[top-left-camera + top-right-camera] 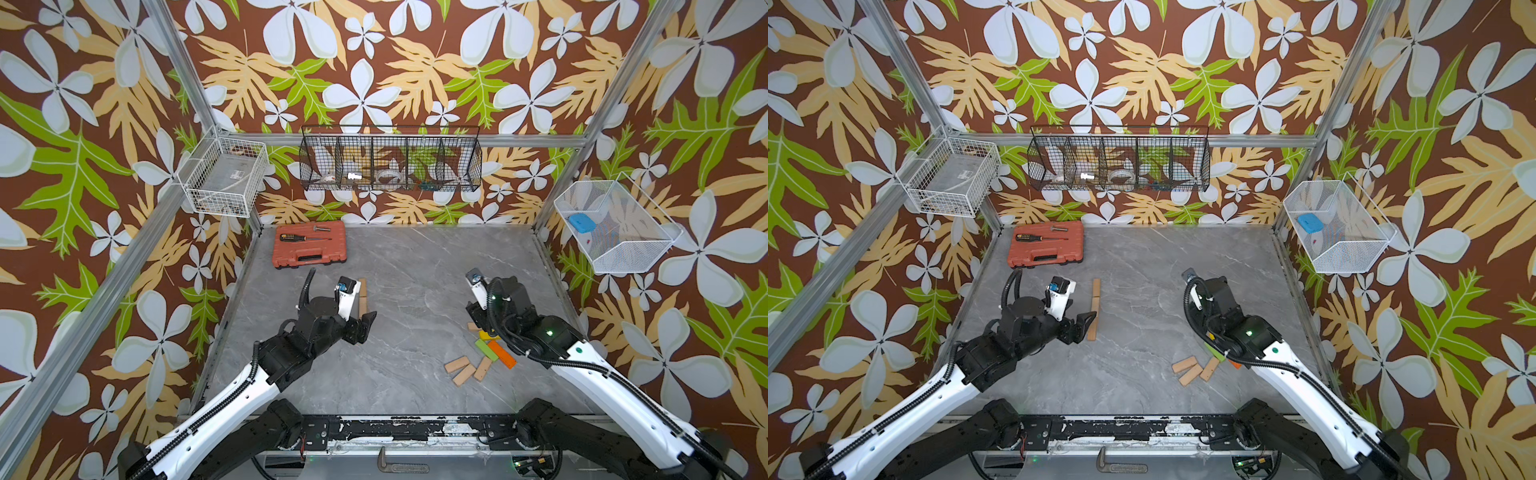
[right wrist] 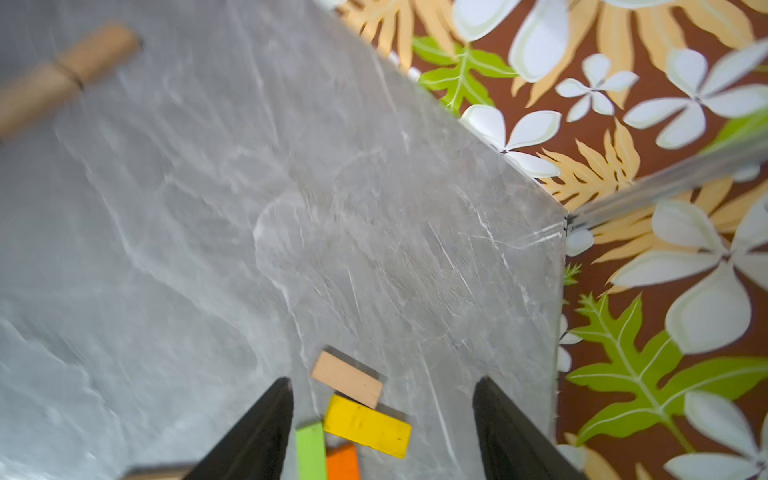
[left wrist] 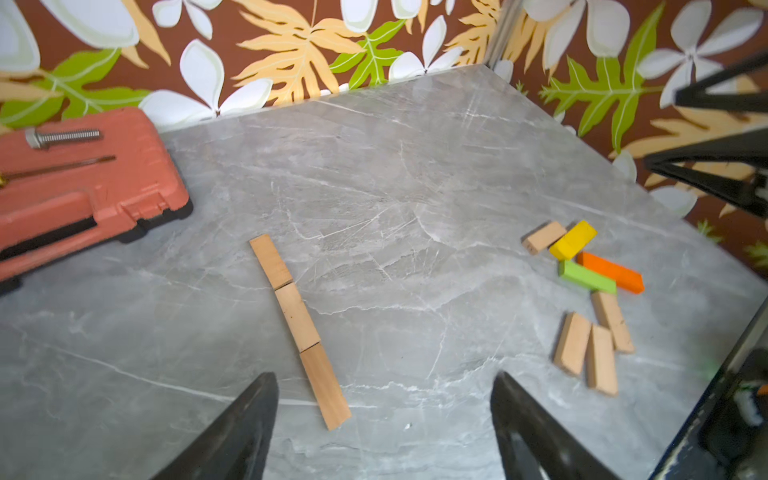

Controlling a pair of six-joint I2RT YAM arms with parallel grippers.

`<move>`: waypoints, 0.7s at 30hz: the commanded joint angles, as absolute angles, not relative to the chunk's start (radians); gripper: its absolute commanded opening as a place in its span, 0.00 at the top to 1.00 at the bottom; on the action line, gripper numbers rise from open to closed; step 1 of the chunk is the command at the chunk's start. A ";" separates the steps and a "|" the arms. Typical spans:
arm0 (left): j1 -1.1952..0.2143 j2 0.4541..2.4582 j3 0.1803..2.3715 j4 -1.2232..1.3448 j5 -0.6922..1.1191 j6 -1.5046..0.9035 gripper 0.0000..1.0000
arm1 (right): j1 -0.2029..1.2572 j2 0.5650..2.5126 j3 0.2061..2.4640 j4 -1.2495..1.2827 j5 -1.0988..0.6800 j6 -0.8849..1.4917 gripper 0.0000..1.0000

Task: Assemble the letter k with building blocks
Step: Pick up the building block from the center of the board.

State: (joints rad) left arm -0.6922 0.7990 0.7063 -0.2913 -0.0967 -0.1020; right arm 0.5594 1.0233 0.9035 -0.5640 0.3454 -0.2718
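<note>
- Forming the k's upright, three plain blocks lie end to end; I judge both slanted strokes undone.
- My left gripper gapes empty at their near end.
- My right gripper hangs wide over the spare blocks.

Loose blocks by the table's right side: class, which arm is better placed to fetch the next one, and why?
Right. The right gripper hangs open just over the loose blocks, by the yellow block. The left gripper, also open, is across the table beside the row of three blocks.
</note>
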 commanded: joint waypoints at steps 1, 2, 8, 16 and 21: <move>-0.692 0.788 0.670 -0.188 -0.067 0.153 0.13 | 0.499 1.130 0.929 -0.684 0.285 -0.596 0.32; -0.692 0.798 0.664 -0.199 -0.058 0.188 0.10 | 0.448 1.177 0.952 -0.718 0.213 -0.598 0.33; -0.692 0.827 0.602 -0.207 0.130 0.348 0.03 | 0.316 1.364 0.990 -0.732 0.034 -0.646 0.36; -0.692 0.753 0.535 -0.176 0.267 0.397 0.02 | 0.228 1.530 1.027 -0.762 0.093 -0.680 0.42; -0.692 0.747 0.523 -0.167 0.273 0.439 0.01 | 0.218 1.596 1.037 -0.757 0.062 -0.675 0.44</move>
State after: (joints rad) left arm -0.6922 0.7471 0.5251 -0.2039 0.2420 0.3973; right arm 0.2173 1.5745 1.0309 -0.7444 0.0853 -0.6636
